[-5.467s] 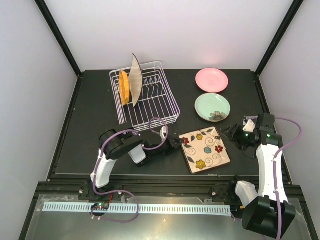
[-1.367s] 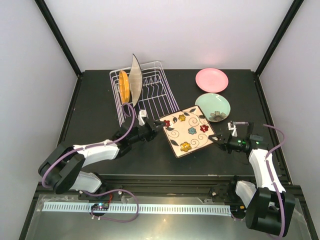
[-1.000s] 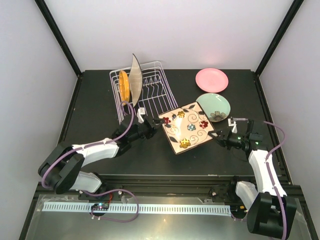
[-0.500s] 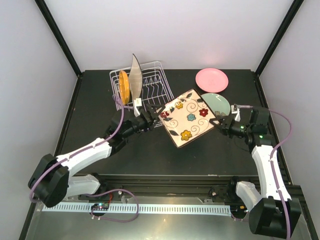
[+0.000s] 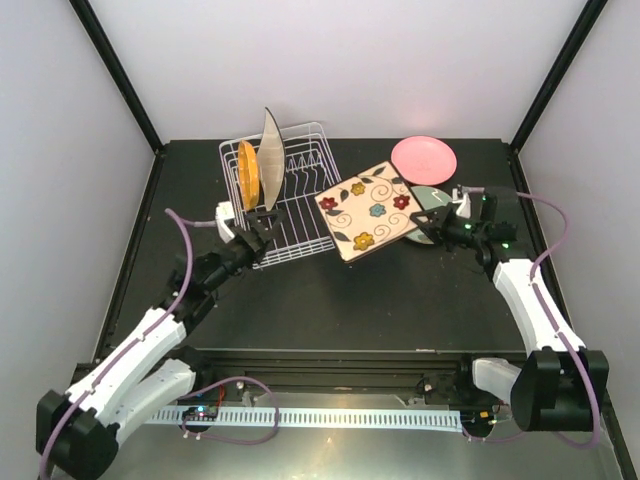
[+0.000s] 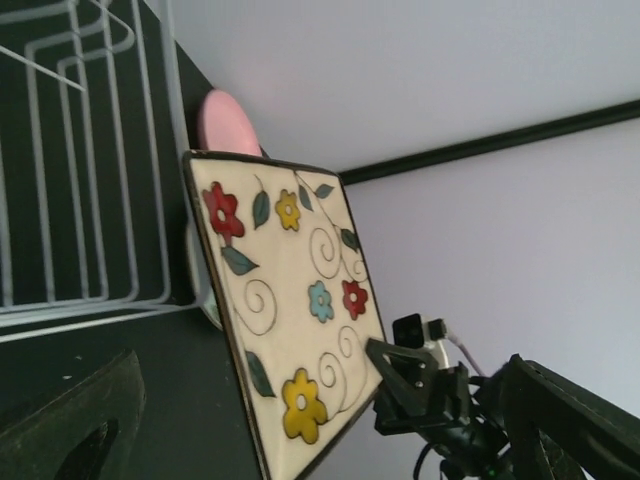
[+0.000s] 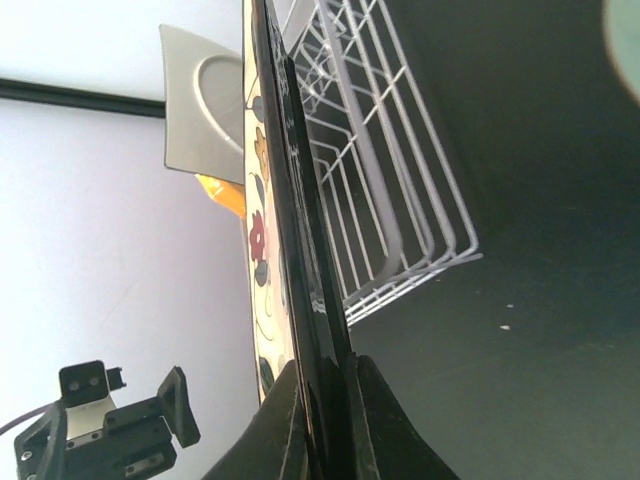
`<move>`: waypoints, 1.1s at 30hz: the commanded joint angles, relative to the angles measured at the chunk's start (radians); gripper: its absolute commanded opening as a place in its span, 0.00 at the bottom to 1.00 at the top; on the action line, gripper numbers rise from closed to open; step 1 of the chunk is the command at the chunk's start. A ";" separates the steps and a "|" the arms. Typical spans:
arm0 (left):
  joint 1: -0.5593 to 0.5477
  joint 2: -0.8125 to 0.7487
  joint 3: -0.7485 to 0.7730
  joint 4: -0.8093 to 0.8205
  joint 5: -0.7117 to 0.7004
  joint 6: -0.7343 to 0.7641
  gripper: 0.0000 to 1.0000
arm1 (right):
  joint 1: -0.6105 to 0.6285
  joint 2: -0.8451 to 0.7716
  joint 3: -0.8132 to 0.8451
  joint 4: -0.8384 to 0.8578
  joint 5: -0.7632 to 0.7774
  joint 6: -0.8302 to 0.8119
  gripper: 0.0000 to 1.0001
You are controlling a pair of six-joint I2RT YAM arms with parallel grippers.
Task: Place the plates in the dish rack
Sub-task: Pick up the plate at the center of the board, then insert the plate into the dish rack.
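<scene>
Two down: the orange plate (image 5: 248, 175) and white square plate (image 5: 270, 158) stand in the dish rack (image 5: 300, 215) near the counter's far edge. The right claw (image 5: 420, 222), clamped on the flowered plate (image 5: 368, 211), holds it tilted at the rack's right side. The left claw (image 5: 265, 222) gapes empty. The pink plate (image 5: 424, 159) and green plate (image 5: 428, 194) wait at the far right.

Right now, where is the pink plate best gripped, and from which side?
Probably the rim of the pink plate on its right edge, coming in from the right. It lies flat on the table, so only the rim offers a hold, and the flowered plate is held close on its left.
</scene>
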 commanded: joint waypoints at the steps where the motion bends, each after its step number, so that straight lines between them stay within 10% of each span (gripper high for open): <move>1: 0.074 -0.109 0.036 -0.243 -0.032 0.097 0.99 | 0.082 0.007 0.093 0.294 -0.011 0.105 0.01; 11: 0.122 -0.176 0.288 -0.858 -0.247 0.363 0.99 | 0.178 0.152 0.287 0.353 0.212 0.053 0.01; 33: 0.167 -0.223 0.358 -1.008 -0.326 0.495 0.99 | 0.446 0.550 0.794 0.252 0.761 -0.227 0.01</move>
